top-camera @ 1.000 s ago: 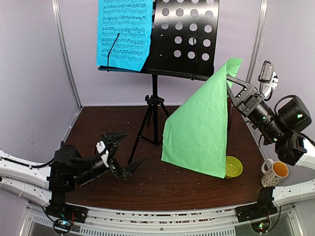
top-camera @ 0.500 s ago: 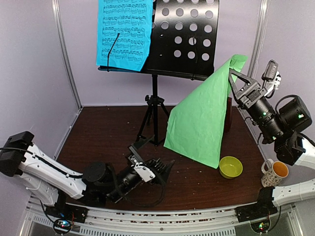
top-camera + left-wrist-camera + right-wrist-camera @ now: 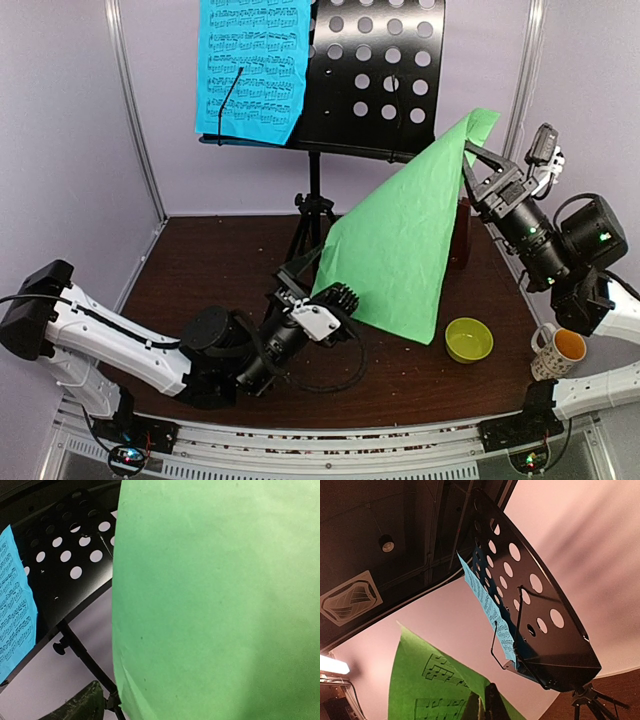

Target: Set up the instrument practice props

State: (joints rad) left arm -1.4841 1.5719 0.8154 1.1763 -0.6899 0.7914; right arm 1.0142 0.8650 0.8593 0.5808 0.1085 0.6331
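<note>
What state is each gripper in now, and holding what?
Left gripper: open, at the lower edge of the green printed paper music sheet.
Right gripper: closed on that sheet's top corner.

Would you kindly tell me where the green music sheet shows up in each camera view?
Top external: green sheet, right of centre.
Left wrist: fills the right two thirds.
Right wrist: lower left corner.
Shared landmark: the perforated black stand desk.

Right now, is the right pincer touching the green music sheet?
Touching. The top external view shows the right pincer shut on the top corner of the green music sheet, holding it up.
</note>
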